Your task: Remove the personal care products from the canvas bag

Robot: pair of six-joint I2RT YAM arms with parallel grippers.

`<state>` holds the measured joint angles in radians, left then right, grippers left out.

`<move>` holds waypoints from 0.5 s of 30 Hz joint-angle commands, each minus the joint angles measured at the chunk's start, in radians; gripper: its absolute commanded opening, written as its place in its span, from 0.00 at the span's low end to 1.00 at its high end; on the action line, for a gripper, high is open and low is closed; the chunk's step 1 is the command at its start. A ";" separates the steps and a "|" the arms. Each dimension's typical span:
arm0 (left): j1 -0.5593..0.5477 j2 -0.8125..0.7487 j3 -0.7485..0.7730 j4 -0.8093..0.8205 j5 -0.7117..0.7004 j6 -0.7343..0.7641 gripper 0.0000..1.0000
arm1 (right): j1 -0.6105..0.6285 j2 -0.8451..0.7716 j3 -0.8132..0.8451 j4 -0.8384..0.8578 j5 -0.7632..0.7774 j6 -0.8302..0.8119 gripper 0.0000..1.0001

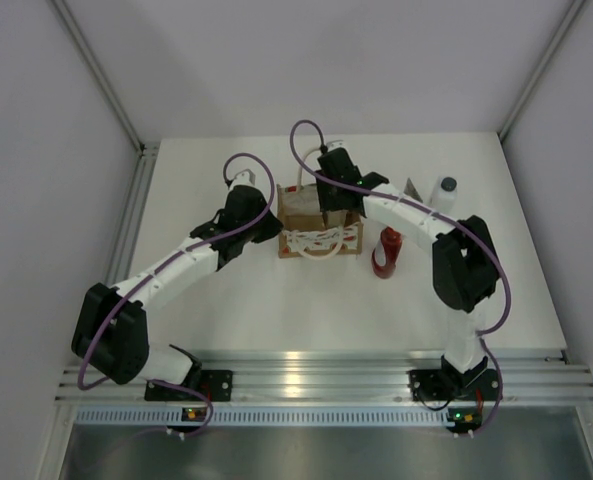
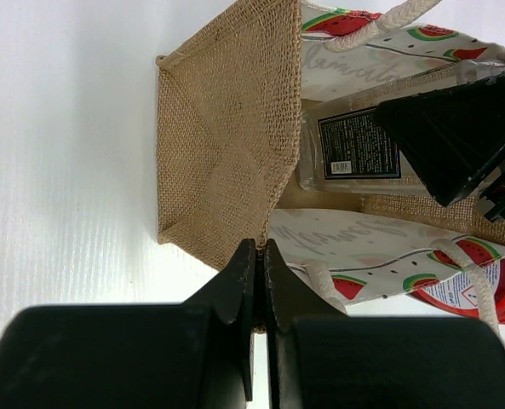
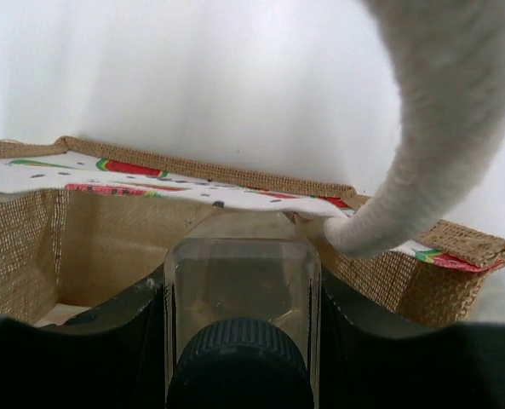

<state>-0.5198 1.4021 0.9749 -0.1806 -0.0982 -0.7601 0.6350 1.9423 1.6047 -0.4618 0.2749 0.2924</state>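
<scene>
The canvas bag (image 1: 316,222) sits mid-table, with burlap sides (image 2: 226,136) and a watermelon-print panel (image 3: 150,175). My left gripper (image 1: 266,226) is shut on the bag's left burlap edge (image 2: 260,249). My right gripper (image 1: 330,200) reaches into the bag's mouth and is shut (image 3: 242,294) on the pale translucent bottle (image 3: 239,256) with a dark cap, which also shows in the left wrist view (image 2: 358,149). The red bottle (image 1: 386,251) stands on the table just right of the bag and shows in the left wrist view (image 2: 490,290). A white container with a grey top (image 1: 444,189) stands at the back right.
A cream rope handle (image 3: 431,145) hangs across the right wrist view, close to the held bottle. More rope loops (image 1: 321,241) lie on the bag's front. A small grey object (image 1: 413,188) stands beside the white container. Side walls and a front rail (image 1: 316,380) bound the table.
</scene>
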 commanded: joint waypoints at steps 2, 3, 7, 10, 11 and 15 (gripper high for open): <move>0.001 -0.041 0.031 0.049 -0.015 0.008 0.00 | 0.011 0.040 0.021 0.022 0.035 0.007 0.25; 0.003 -0.041 0.030 0.049 -0.015 0.008 0.00 | 0.012 0.032 0.020 0.023 0.037 0.008 0.12; 0.003 -0.041 0.028 0.050 -0.017 0.007 0.00 | 0.022 0.000 0.015 0.032 0.032 0.002 0.00; 0.001 -0.043 0.030 0.050 -0.017 0.004 0.00 | 0.028 -0.035 0.020 0.032 0.026 0.008 0.00; 0.003 -0.043 0.030 0.050 -0.017 0.004 0.00 | 0.028 -0.046 0.020 0.031 0.021 0.010 0.00; 0.001 -0.048 0.027 0.050 -0.023 0.001 0.00 | 0.029 -0.120 0.026 0.031 0.009 0.031 0.00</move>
<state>-0.5198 1.4021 0.9745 -0.1806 -0.0986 -0.7597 0.6418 1.9331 1.6039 -0.4702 0.2874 0.2985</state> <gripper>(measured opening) 0.045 0.475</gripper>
